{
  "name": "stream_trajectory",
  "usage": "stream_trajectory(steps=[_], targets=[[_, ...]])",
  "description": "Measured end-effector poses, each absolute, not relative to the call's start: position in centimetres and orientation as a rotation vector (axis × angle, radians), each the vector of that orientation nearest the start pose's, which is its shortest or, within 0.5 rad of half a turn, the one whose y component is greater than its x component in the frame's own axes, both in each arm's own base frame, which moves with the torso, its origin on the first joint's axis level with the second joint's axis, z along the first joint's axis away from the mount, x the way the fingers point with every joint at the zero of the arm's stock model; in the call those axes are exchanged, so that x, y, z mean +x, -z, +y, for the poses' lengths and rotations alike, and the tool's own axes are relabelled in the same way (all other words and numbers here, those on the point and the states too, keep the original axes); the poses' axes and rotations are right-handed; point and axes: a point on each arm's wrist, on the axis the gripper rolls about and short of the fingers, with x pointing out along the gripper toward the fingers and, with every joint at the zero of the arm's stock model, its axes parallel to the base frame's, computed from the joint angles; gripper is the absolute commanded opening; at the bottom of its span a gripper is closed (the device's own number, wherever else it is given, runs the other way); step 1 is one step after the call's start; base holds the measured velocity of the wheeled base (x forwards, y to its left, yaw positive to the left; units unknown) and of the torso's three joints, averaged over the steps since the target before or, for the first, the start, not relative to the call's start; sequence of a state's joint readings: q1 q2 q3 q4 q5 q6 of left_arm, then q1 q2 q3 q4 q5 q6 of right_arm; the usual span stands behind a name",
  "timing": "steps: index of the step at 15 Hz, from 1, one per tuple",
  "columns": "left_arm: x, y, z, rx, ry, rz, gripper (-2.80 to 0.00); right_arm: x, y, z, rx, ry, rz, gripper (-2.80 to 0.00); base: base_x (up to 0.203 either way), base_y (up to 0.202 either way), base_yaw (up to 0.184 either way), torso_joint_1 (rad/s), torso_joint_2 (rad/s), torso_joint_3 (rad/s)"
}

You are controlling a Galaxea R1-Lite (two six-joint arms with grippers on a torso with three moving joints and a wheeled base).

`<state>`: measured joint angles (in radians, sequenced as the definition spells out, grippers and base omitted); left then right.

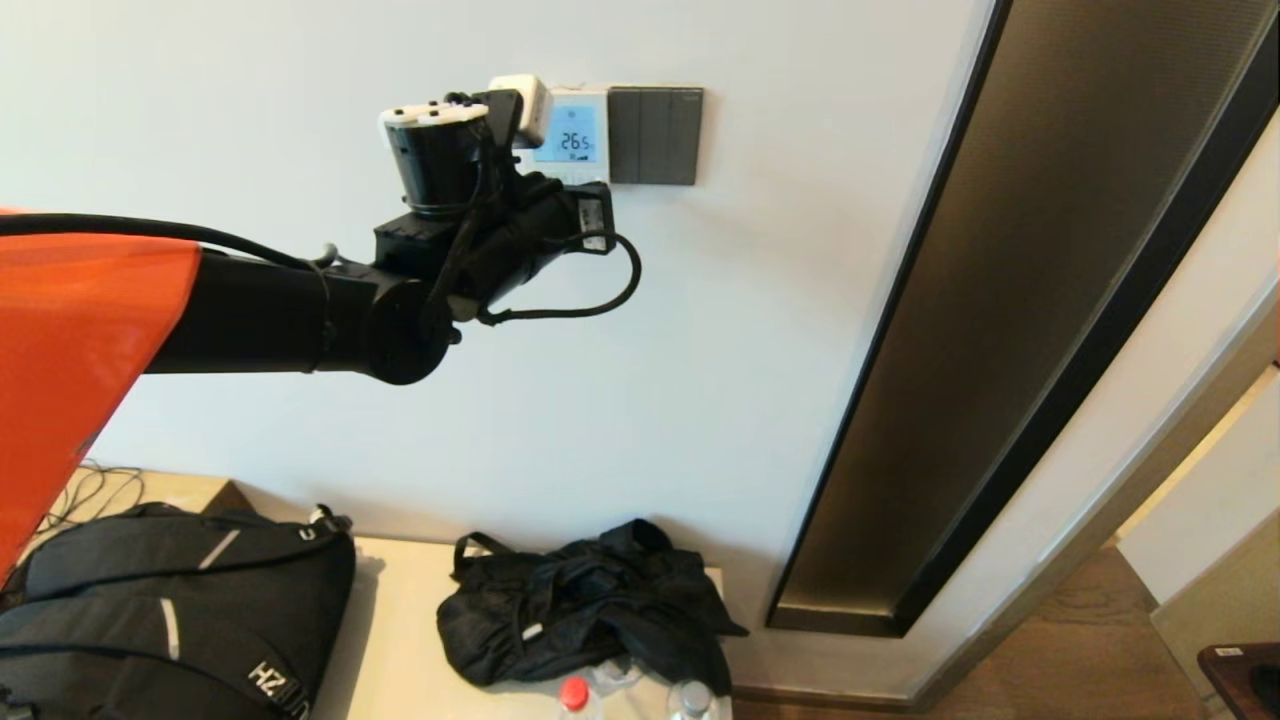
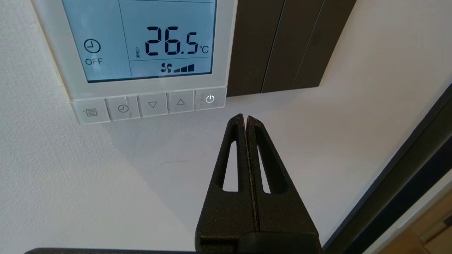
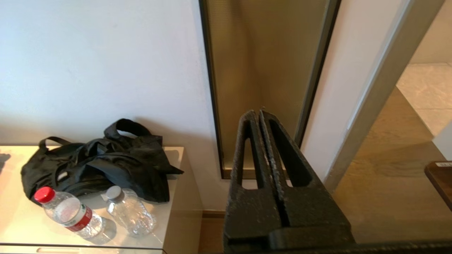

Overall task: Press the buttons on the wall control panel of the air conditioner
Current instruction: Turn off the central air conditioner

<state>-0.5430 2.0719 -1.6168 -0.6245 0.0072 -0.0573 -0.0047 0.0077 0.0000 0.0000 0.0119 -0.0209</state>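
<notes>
- Bags: one black backpack and one crumpled black tote bag on a pale cabinet top; contents of both hidden.
- Bottles: two clear plastic water bottles, one with a red cap, one with a grey cap, standing just in front of the tote.
- Wall control panel: one white thermostat on the white wall, blue screen reading 26.5 °C.
- Buttons: five pale keys in a row along its bottom edge.
- Switch plate: one, dark grey, three rockers, touching the panel's side.
- Left gripper: raised to the wall, fingers pressed together, empty, tips just below the power key, not touching it.
- Right gripper: low, closed, empty, facing a dark framed panel beside the doorway.
</notes>
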Motion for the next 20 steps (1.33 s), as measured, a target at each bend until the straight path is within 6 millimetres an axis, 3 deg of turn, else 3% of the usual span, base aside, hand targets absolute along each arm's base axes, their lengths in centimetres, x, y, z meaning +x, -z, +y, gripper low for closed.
stream_trajectory(steps=[20], targets=[[39.8, -26.6, -23.3, -0.111, 0.508, -0.175, -2.8, -2.2, -7.6, 0.0, -0.021, -0.007, 0.008, -2.8, 0.0, 0.0, 0.0, 0.0, 0.0, 0.0]])
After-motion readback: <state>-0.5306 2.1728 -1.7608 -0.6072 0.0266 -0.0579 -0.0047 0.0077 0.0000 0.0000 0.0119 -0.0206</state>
